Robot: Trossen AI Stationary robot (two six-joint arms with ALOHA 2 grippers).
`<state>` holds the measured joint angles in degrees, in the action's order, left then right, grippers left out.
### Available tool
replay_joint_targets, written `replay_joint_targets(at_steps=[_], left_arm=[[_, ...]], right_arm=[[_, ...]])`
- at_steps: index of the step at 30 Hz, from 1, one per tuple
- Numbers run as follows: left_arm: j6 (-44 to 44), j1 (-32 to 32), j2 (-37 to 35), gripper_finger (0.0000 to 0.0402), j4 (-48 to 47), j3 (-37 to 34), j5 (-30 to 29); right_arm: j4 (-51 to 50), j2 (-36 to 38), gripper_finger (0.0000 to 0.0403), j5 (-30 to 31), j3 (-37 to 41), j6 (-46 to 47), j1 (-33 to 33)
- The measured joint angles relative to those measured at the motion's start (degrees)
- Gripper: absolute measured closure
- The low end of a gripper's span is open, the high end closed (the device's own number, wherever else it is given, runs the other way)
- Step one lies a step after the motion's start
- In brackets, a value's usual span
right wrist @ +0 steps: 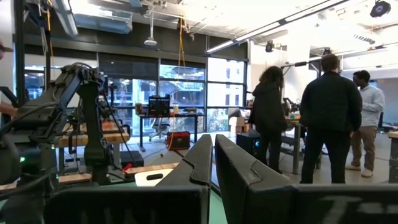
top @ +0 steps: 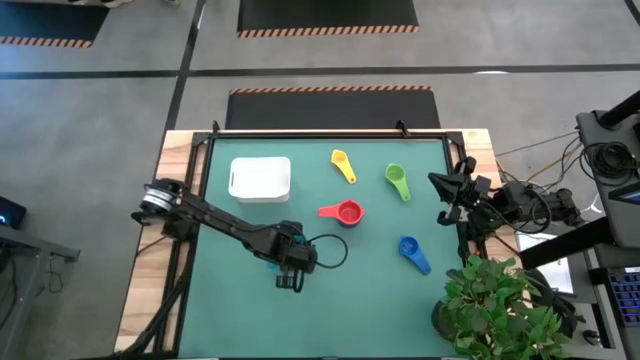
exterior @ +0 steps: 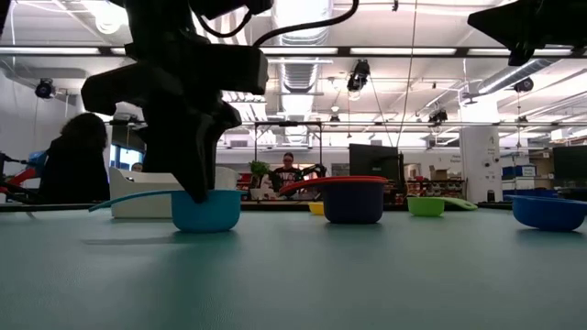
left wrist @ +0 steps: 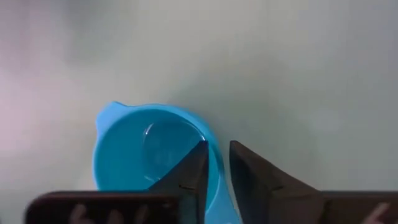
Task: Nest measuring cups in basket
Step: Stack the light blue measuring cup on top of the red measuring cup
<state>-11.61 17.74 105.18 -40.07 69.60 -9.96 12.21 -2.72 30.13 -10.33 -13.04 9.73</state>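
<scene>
A light blue measuring cup (left wrist: 143, 155) stands on the green mat near the table's front, left of the middle. Its handle (exterior: 128, 198) points toward the table's left edge. My left gripper (left wrist: 217, 168) comes down on it from above (top: 290, 270) and is shut on its wall. The white basket (top: 260, 178) sits at the far left. The yellow cup (top: 343, 166), green cup (top: 397, 181), red cup (top: 342, 212) and dark blue cup (top: 412, 252) lie apart on the mat. My right gripper (right wrist: 212, 162) is shut, raised at the table's right edge (top: 440, 185). My left gripper pinches the light blue cup's wall (left wrist: 217, 163), on the side by the handle's base. One finger (left wrist: 196, 168) is inside the bowl and the other (left wrist: 252, 177) outside. The fingers point steeply down. The cup stands upright with its bottom (exterior: 206, 227) on the mat.
A potted plant (top: 500, 310) stands at the near right corner. A black cable loop (top: 332, 250) hangs beside my left gripper. The red cup lies closest to the left gripper, on its far right side. People stand in the room beyond the table.
</scene>
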Motion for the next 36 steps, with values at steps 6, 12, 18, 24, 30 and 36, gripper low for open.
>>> replay_joint_targets(at_steps=[6,12,18,24,30,36], left_arm=[[0.45,0.00,0.49,0.0397,0.00,0.00,0.01],[4.83,0.00,-0.14,0.0400,-2.39,1.95,0.02],[17.01,-0.54,-0.24,0.0400,-7.46,9.81,0.06],[29.36,-4.32,-0.32,0.0401,-8.62,17.30,0.02],[37.90,-8.69,1.49,0.0401,-8.76,22.49,0.14],[41.88,-12.93,5.51,0.0401,-7.32,26.97,5.16]], right_arm=[[0.00,0.00,0.0394,0.00,0.00,0.00,-0.02],[0.00,0.00,0.0394,0.00,0.00,0.00,-0.02],[0.02,0.00,0.0394,0.00,0.00,0.00,-0.01],[0.02,0.00,0.0394,0.01,0.00,0.00,-0.02],[0.02,0.00,0.0394,0.02,0.00,-0.01,-0.02],[0.01,0.00,0.0394,0.02,0.00,-0.02,-0.02]])
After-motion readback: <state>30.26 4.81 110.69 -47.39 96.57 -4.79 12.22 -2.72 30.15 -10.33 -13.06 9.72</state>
